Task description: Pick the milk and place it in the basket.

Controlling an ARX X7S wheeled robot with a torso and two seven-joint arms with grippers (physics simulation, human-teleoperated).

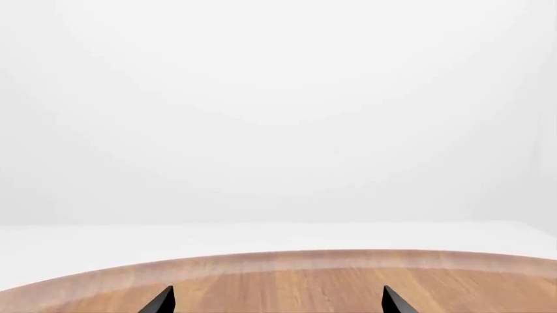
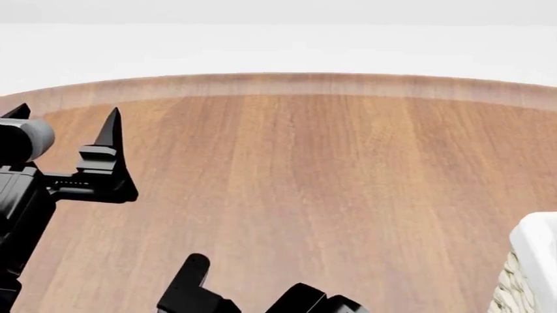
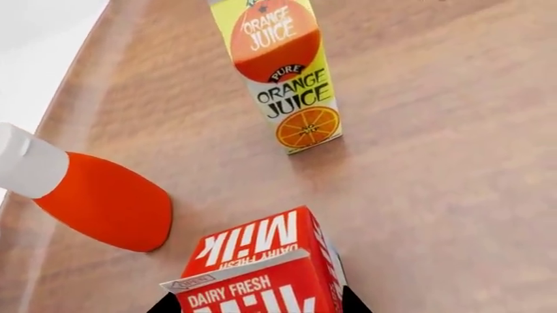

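milk: red gable-top cardboard milk carton [image 3: 261, 270] standing between right tool [image 3: 257, 305] fingertips, contact unclear; light, crushable, slick; squeeze flat sides below gable
juice: orange-yellow juice carton [image 3: 283, 78] standing at milk's 12 o'clock
left tool: left tool [image 1: 276, 301] hanging wide open, empty, over wooden counter [image 2: 304, 169]

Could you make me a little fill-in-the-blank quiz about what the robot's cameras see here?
1. The carton between the right gripper fingertips reads ____.
2. The carton standing apart from the milk is labelled Orange ____.
3. The bottle with the white cap is coloured ____.
4. The table surface looks like ____.

Missing words: Milk; Juice; orange-red; wood.
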